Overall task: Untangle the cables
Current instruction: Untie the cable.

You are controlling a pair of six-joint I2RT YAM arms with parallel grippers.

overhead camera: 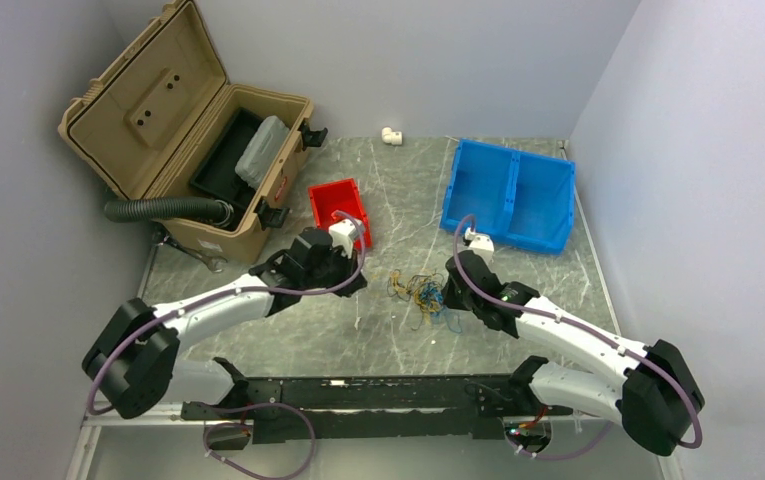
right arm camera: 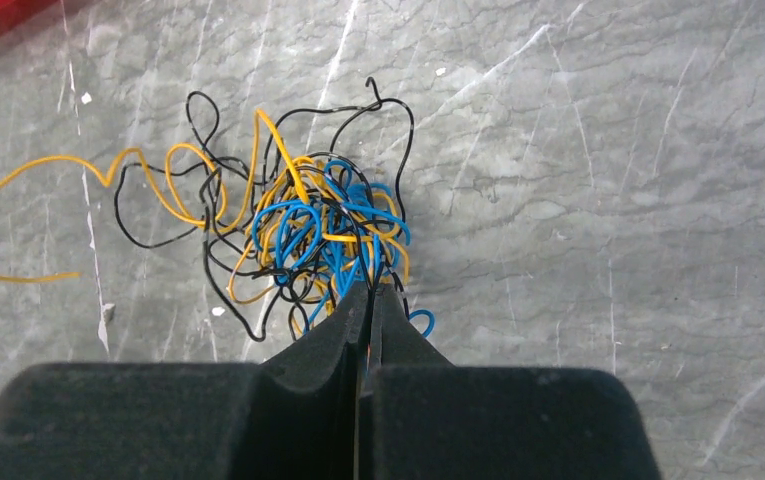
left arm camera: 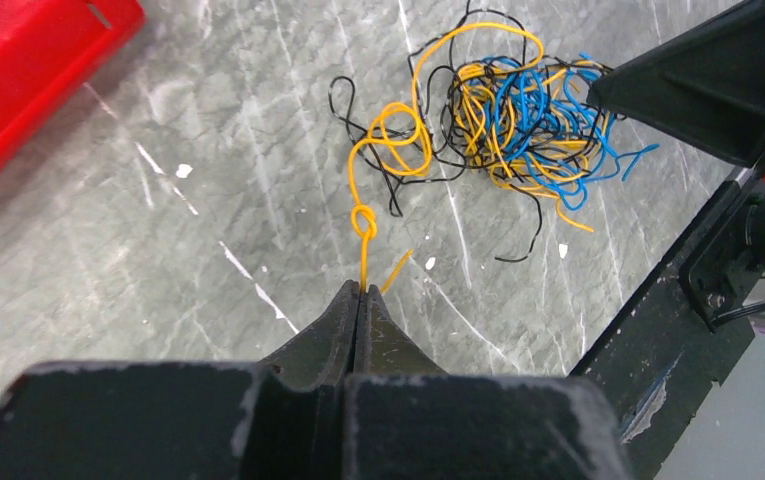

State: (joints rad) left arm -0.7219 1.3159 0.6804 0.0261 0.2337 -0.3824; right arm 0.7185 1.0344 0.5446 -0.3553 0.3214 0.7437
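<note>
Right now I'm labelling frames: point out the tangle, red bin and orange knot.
tangle [right arm camera: 328,240], right wrist view, blue middle.
red bin [overhead camera: 334,203], top view, bare inside.
knot [left arm camera: 363,220], left wrist view, orange loop.

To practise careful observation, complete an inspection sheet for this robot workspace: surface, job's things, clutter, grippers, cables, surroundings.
Surface: grey marbled table.
Job's things: wire tangle, orange, blue and black, mid-table; one orange strand stretched out, knotted.
Clutter: red bin, blue bin, open tan case, black ribbed hose.
Grippers: left gripper shut on orange strand; right gripper shut on wire tangle.
Cables: purple cable along each arm.
Surroundings: grey walls.
</note>
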